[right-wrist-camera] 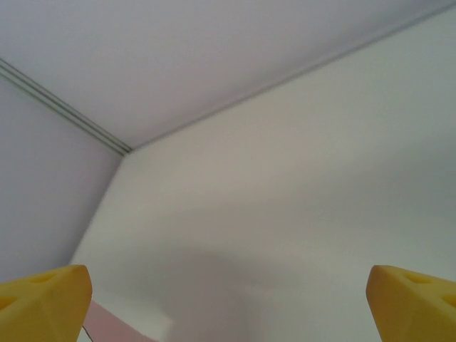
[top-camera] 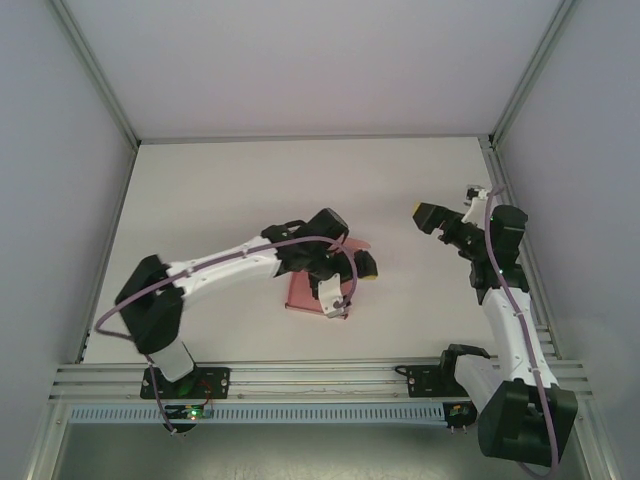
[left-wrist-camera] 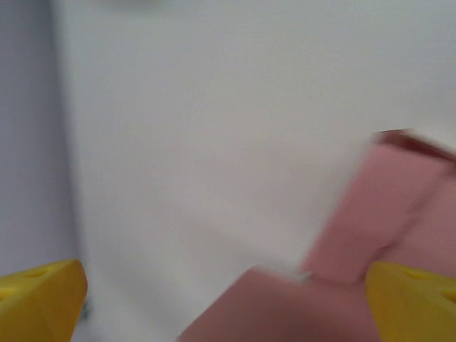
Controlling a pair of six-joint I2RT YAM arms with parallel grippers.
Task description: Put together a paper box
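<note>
Left claw (top-camera: pixel 347 280) hangs spread wide right over the box (top-camera: pixel 303 292), gripping nothing. The box lies flat on the table (top-camera: pixel 250 190), a little right of centre and toward the near edge. It is thin pink card, matte, with straight edges and creases. What I see of it runs slantwise, from a near-left corner toward the far right. My arm covers its middle, so I cannot tell its full outline. In my blurred left wrist view the box (left-wrist-camera: pixel 388 199) takes up the lower right, with a darker edge along its top. It sits between my yellow fingertips (left-wrist-camera: pixel 39 299), blunt wedges set far apart. My right claw (top-camera: pixel 448 207) hovers well apart to the right above bare table, also wide open and empty. Its wrist view catches a corner of the box (right-wrist-camera: pixel 114 329) at the bottom left, beside one yellow fingertip. The table is plain white and smooth.
</note>
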